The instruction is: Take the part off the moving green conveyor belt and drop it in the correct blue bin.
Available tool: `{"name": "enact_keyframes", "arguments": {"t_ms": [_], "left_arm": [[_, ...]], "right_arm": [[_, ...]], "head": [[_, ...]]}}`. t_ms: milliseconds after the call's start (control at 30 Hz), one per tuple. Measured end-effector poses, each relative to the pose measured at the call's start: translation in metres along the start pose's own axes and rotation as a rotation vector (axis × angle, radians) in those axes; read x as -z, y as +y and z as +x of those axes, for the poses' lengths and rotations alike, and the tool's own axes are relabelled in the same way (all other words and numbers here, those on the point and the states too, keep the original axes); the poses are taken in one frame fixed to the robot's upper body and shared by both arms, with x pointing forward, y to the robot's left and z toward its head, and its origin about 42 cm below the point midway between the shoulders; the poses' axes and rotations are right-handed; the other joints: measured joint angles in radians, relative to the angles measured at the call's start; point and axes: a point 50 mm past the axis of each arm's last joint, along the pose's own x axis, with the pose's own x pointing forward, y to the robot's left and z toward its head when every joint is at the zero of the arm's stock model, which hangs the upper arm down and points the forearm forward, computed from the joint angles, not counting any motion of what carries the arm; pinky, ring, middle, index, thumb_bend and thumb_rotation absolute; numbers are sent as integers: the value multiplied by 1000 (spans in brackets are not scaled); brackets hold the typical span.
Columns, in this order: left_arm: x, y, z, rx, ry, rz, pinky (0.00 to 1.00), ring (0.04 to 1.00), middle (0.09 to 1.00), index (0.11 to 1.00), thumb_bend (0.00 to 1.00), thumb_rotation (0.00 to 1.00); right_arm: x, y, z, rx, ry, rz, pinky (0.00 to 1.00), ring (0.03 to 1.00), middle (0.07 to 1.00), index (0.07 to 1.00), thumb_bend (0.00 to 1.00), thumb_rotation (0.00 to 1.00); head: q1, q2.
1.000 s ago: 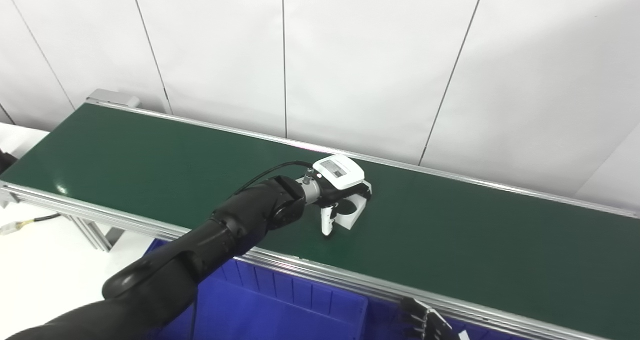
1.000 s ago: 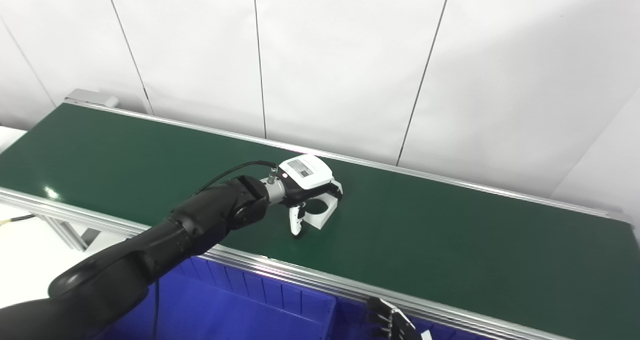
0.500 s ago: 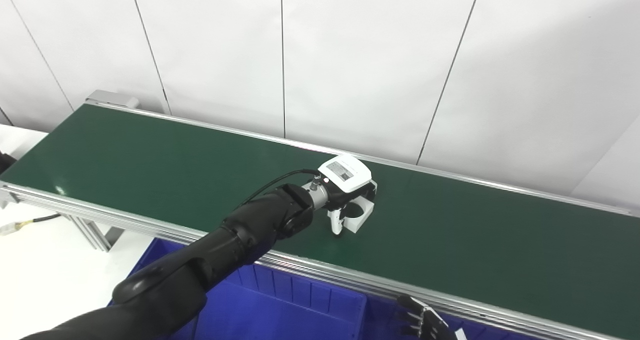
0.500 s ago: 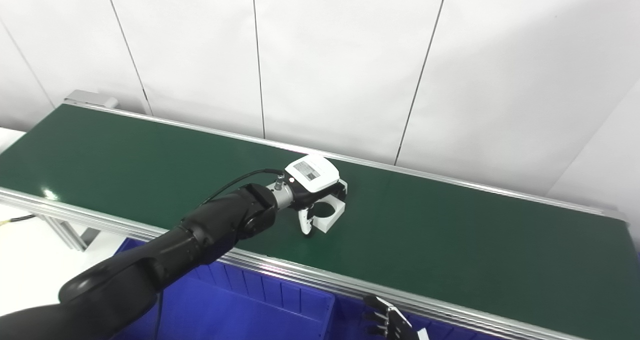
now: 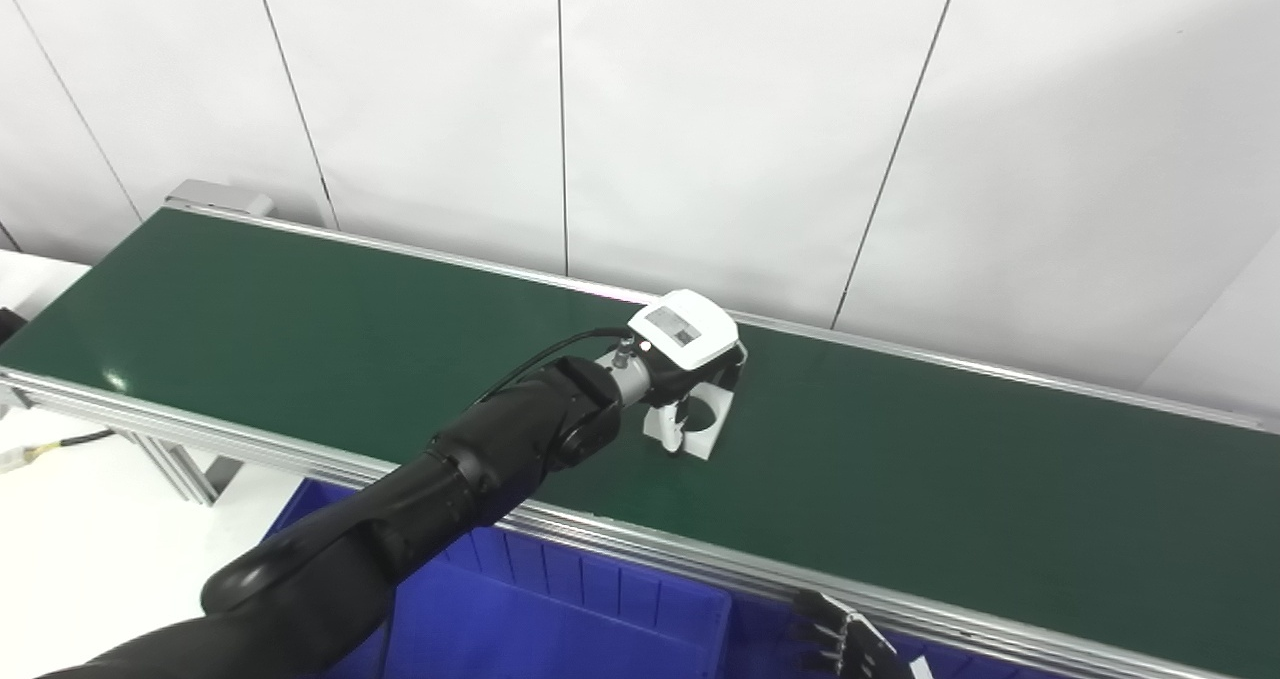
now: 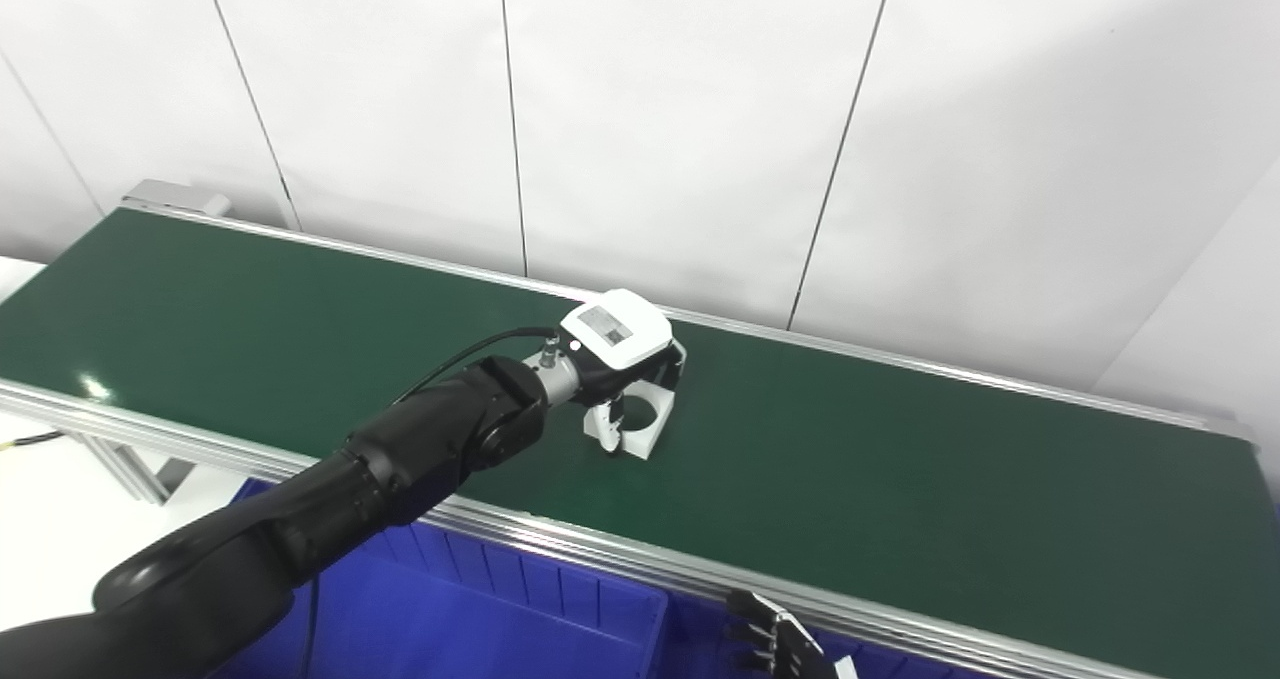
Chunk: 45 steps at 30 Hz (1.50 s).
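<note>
The left robot hand reaches over the green conveyor belt, its fingers closed around the white part, a block with a round hole, which sits mid-belt. The right robot hand waits low at the bottom edge, fingers spread, holding nothing. A blue bin lies below the belt's near rail.

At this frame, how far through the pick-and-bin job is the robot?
Done: the left hand has reached the white part on the green belt. In hand: its fingers wrap the part, apparently gripping; lift-off unclear. Left: carry it to the blue bin and drop it. The right hand waits low.
</note>
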Motion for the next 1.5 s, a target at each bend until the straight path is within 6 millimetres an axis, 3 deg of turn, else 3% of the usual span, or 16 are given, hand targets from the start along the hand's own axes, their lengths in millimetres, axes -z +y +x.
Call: {"name": "enact_keyframes", "arguments": {"t_ms": [333, 367, 567, 667, 800, 833, 867, 900, 967, 1000, 1033, 1100, 1267, 1500], "left_arm": [[-18, 69, -24, -23, -33, -37, 297, 424, 518, 553, 468, 0], [-21, 76, -29, -14, -38, -42, 298, 419, 511, 555, 469, 0], [-26, 105, -60, -4, -82, -27, 291, 416, 516, 556, 466, 0], [-22, 111, -86, -25, -78, -46, 311, 417, 497, 550, 470, 0], [-19, 102, -121, -48, -80, -104, 328, 432, 496, 538, 473, 0], [-17, 98, -127, -46, -77, -113, 324, 436, 504, 535, 473, 0], [-13, 92, -136, -44, -68, -122, 323, 437, 504, 534, 473, 0], [-11, 87, -143, -48, -60, -128, 331, 426, 509, 538, 473, 0], [-8, 78, -161, -56, -35, -143, 336, 422, 511, 539, 473, 0], [-9, 75, -168, -58, -29, -148, 338, 422, 511, 538, 473, 0], [-9, 72, -174, -57, -22, -154, 334, 420, 512, 540, 472, 0], [-8, 69, -184, -62, -6, -164, 314, 414, 502, 553, 469, 0], [-7, 70, -205, -60, 36, -176, 322, 431, 492, 550, 471, 0], [-9, 40, -223, 40, 104, -214, 317, 431, 495, 548, 472, 0]], "right_arm": [[0, -2, 0, -1, -1, 8, 660, 754, 861, 786, 791, 164], [0, -2, 0, -2, -3, 9, 660, 752, 861, 787, 792, 166], [-2, -6, 1, -9, -11, 30, 669, 753, 862, 794, 791, 191], [-7, -11, 2, -1, -32, 30, 663, 754, 862, 793, 782, 178], [-12, -17, 3, 1, -52, 29, 663, 750, 857, 798, 773, 152], [-13, -18, 3, 0, -55, 29, 670, 749, 855, 797, 768, 125], [-15, -19, 4, -3, -64, 31, 671, 749, 855, 797, 767, 123], [-17, -21, 4, -2, -74, 35, 674, 747, 854, 799, 769, 137], [-21, -26, 4, 11, -88, 42, 672, 746, 851, 800, 769, 142], [-22, -29, 4, 18, -92, 41, 670, 745, 849, 800, 769, 141], [-23, -32, 4, 23, -99, 39, 667, 743, 842, 802, 772, 158], [-29, -37, 5, 22, -121, 32, 659, 738, 830, 799, 782, 193], [-40, -43, 11, 19, -163, 35, 620, 726, 817, 784, 796, 182], [-44, -54, 15, 30, -169, 39, 638, 724, 821, 792, 811, 224]], "head": [[32, 20], [69, 46], [141, 84], [156, 98], [184, 130], [216, 159], [216, 160], [253, 196], [253, 196], [285, 224], [285, 224], [339, 279], [365, 310], [416, 337]]}}
